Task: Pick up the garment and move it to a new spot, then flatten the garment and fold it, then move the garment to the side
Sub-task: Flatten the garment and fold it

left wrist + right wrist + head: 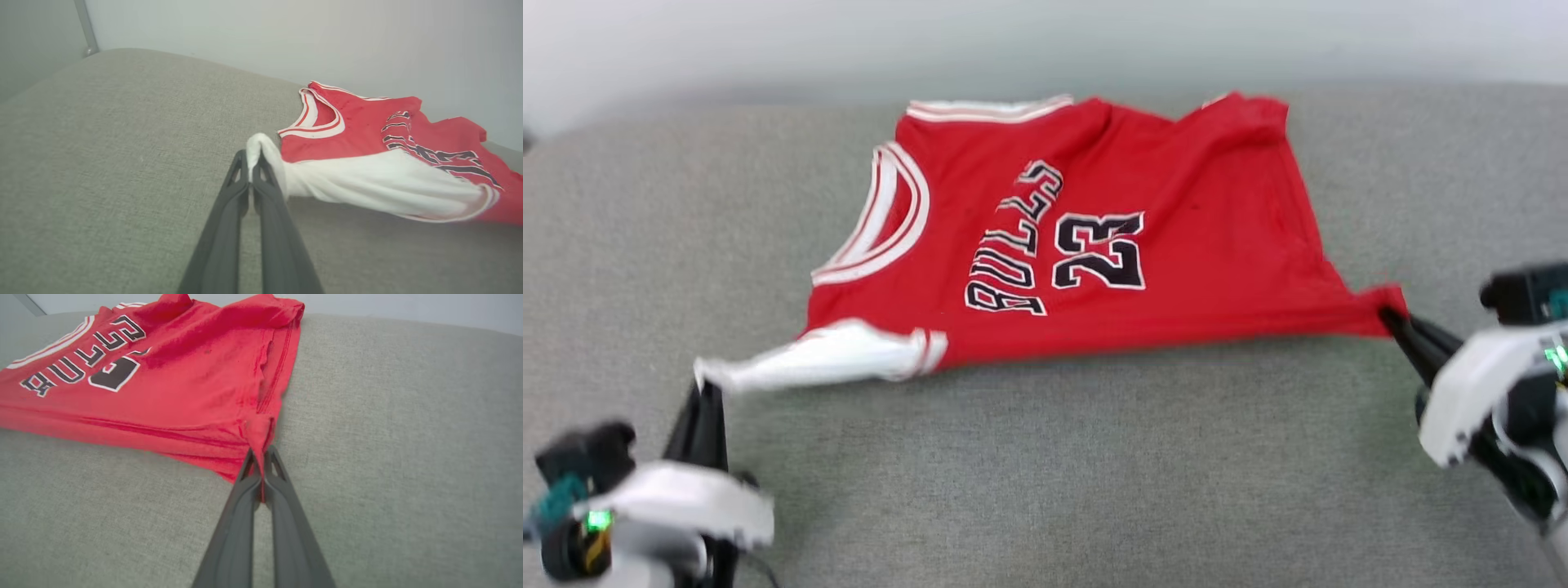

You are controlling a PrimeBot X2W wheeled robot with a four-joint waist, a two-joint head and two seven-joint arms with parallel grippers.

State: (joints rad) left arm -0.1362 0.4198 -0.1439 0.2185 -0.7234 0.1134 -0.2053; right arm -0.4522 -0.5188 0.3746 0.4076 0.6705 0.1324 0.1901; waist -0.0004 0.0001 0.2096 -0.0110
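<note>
The garment (1094, 237), a red jersey with white sleeves and black lettering with a number, lies spread sideways on the grey cushion, collar to the left. My left gripper (707, 390) is shut on the tip of the white sleeve (367, 183), pulled out to the lower left. The left gripper (250, 157) pinches the white cloth between its dark fingers. My right gripper (1390, 317) is shut on the red hem corner at the right. In the right wrist view the right gripper (261, 453) clamps that corner of the garment (163, 375), stretched taut.
The grey fabric surface (1054, 474) reaches on all sides of the jersey. A pale wall (1045, 41) runs along its far edge. A metal post (86, 28) stands at the far left corner in the left wrist view.
</note>
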